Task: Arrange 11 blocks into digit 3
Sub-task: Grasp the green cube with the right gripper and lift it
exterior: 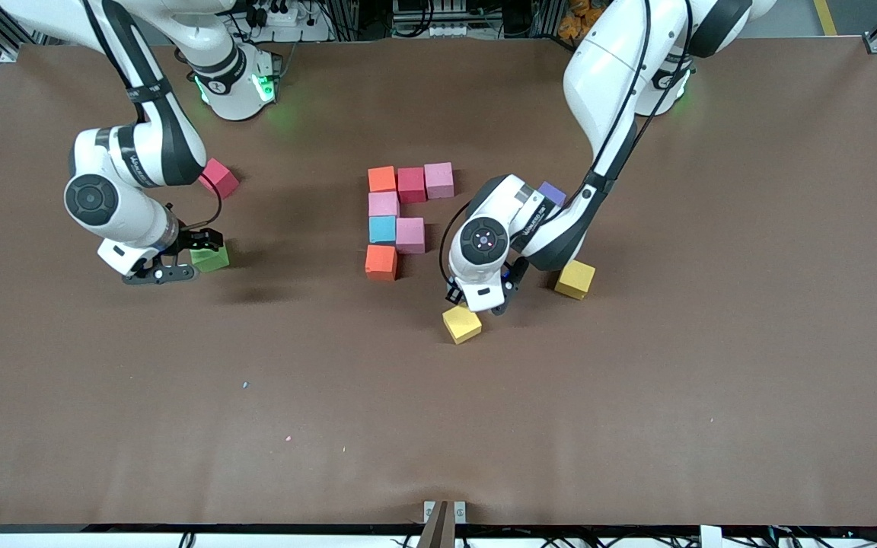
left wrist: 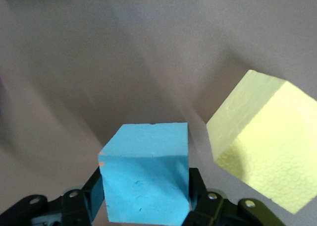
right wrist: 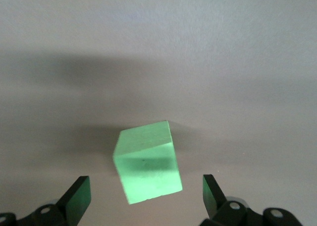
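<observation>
We see the left hand [left wrist: 146, 196] closing on a soft blue foam cube [left wrist: 146, 174] low over the brown bench [exterior: 636, 396], beside a bumpy yellow cube [exterior: 461, 323]. The right hand [right wrist: 146, 196] moves wide open above a green cube [exterior: 211, 259]. The half-built digit 3 [exterior: 400, 217] sits mid-bench, seven square blocks.

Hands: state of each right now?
Left hand: closing on blue cube.
Right hand: open, above green cube, not gripping.

Even overhead light, soft arm shadows on the table [exterior: 103, 426], wrist views slightly blurred.
</observation>
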`<state>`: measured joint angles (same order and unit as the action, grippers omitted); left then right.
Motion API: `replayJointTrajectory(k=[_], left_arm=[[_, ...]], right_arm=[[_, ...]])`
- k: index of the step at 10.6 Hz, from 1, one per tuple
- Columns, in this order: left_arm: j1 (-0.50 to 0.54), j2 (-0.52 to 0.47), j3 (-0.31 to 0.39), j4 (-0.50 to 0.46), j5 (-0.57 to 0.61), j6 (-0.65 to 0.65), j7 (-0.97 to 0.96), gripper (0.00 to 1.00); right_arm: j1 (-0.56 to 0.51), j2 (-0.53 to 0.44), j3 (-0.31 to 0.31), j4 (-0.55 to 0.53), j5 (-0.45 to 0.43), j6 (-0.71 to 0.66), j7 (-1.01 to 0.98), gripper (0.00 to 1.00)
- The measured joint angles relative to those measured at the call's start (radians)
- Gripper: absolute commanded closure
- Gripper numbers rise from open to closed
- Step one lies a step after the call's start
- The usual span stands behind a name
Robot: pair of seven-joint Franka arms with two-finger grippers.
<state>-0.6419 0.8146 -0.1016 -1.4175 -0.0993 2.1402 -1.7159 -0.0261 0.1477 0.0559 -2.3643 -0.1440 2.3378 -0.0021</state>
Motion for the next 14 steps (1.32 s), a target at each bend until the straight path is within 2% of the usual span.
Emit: replayJointTrajectory(k=[3, 5, 6, 7, 8, 9, 10, 11, 14], left_arm=[[0.0, 0.0, 0.0, 0.001, 0.0, 0.0, 0.0, 0.38], [0.0, -0.002, 0.0, 0.002, 0.0, -0.001, 0.0, 0.51], [0.0, -0.002, 0.0, 0.003, 0.0, -0.002, 0.0, 0.61], [0.001, -0.004, 0.0, 0.004, 0.0, -0.004, -0.005, 0.69], [0.001, -0.006, 0.0, 0.006, 0.0, -0.009, -0.013, 0.81], [0.001, -0.009, 0.0, 0.007, 0.0, -0.021, -0.016, 0.87], [0.001, -0.012, 0.0, 0.007, 0.0, -0.039, -0.016, 0.87], [0.001, -0.017, 0.0, 0.008, 0.0, -0.066, -0.019, 0.87], [0.001, -0.058, -0.001, 0.011, 0.0, -0.127, -0.206, 0.87]], right_arm=[[-0.01, 0.028, -0.011, -0.077, 0.0, 0.125, -0.03, 0.0], [-0.01, 0.047, -0.01, -0.079, 0.0, 0.146, -0.032, 0.0], [-0.009, 0.052, -0.01, -0.079, 0.0, 0.156, -0.032, 0.0], [-0.009, 0.061, -0.01, -0.082, 0.0, 0.179, -0.033, 0.1], [-0.009, 0.073, -0.01, -0.086, 0.0, 0.202, -0.039, 0.27], [-0.009, 0.082, -0.01, -0.088, 0.0, 0.214, -0.055, 0.47], [-0.009, 0.087, -0.01, -0.089, 0.0, 0.219, -0.072, 0.72], [-0.009, 0.088, -0.01, -0.088, 0.0, 0.22, -0.081, 0.88], [0.016, 0.086, -0.006, -0.048, 0.0, 0.219, -0.093, 0.9]])
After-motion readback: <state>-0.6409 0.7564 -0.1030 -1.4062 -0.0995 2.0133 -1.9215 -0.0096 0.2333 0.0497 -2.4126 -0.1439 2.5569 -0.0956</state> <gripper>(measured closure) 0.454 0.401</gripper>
